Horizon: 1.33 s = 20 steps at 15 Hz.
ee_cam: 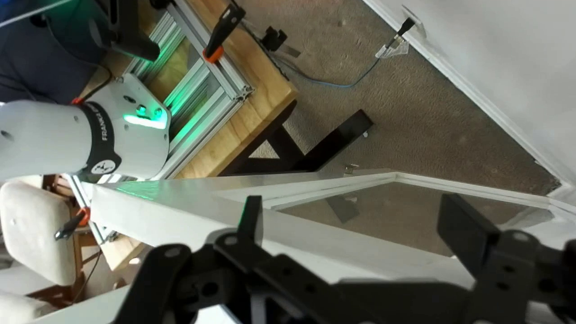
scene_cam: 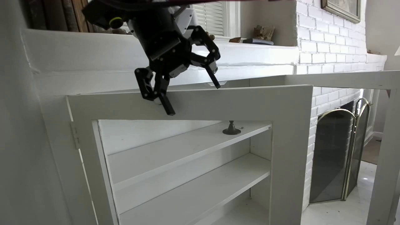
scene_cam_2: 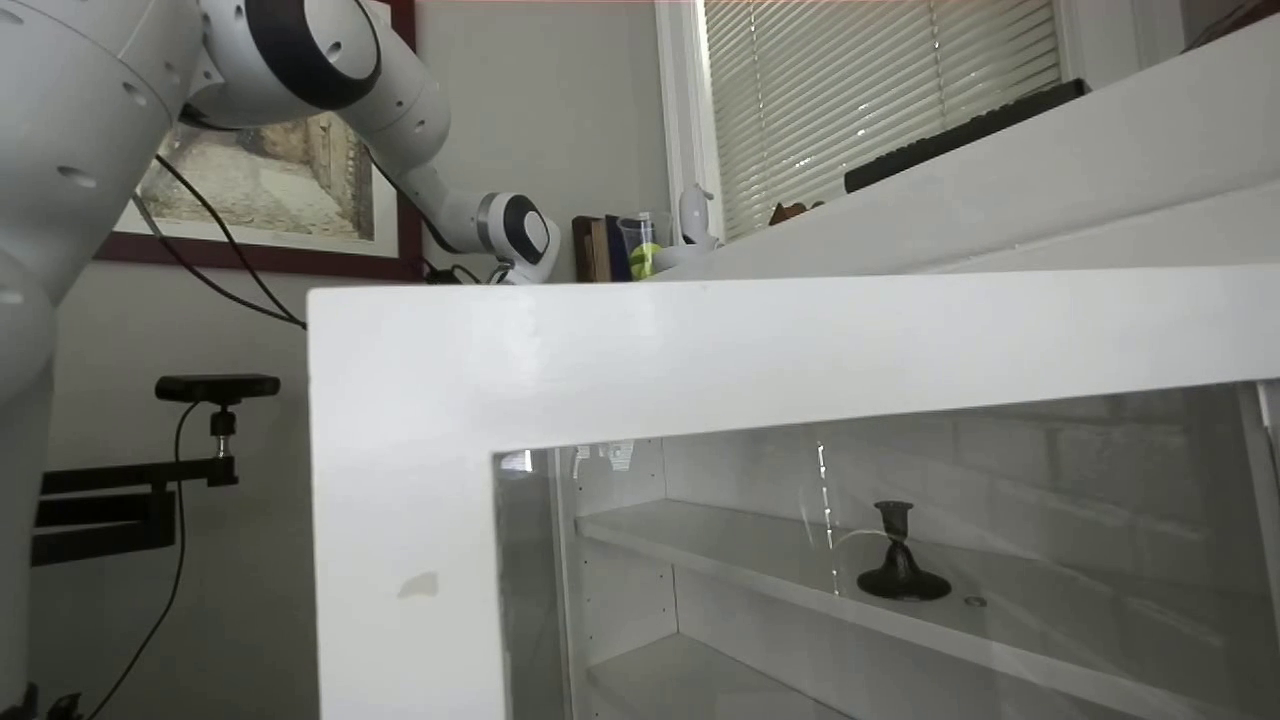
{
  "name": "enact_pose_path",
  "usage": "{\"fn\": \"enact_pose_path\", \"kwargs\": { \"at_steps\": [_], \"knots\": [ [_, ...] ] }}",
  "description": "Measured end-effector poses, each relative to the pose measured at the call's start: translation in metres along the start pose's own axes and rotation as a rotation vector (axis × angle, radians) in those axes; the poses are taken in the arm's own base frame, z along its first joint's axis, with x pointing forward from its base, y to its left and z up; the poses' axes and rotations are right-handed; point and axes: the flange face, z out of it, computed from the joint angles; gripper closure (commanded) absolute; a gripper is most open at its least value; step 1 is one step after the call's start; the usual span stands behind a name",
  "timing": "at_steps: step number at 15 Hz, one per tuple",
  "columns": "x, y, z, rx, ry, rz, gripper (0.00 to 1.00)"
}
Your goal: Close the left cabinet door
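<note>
The left cabinet door (scene_cam: 250, 101), a white frame with a clear glass panel, stands swung open in an exterior view, hinged at its left. It also shows in the wrist view (ee_cam: 303, 236), running below the jaws. My gripper (scene_cam: 194, 100) is open, fingers wide apart and nothing between them, also in the wrist view (ee_cam: 353, 202). It points down at the door's top edge. One finger overlaps the face of the top rail; the other tip shows at the top edge. I cannot tell whether they touch. The knob is not clearly visible. In the exterior view with the robot arm (scene_cam_2: 525, 235), the gripper is hidden.
Another open white glass door (scene_cam_2: 420, 370) stands at the cabinet's right side. A dark candle holder (scene_cam: 232, 128) sits on the upper shelf (scene_cam: 187, 150). A black fireplace screen (scene_cam: 331, 156) stands farther right. The robot's table (ee_cam: 252, 112) and a side wall (ee_cam: 508, 58) flank the door.
</note>
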Motion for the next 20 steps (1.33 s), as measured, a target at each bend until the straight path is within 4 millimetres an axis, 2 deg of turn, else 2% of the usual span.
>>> {"fn": "enact_pose_path", "kwargs": {
  "at_steps": [10,20],
  "knots": [
    [0.048,0.001,0.000,-0.046,0.191,-0.048,0.00],
    [0.055,0.014,-0.012,-0.135,0.319,-0.170,0.00]
  ]
}}
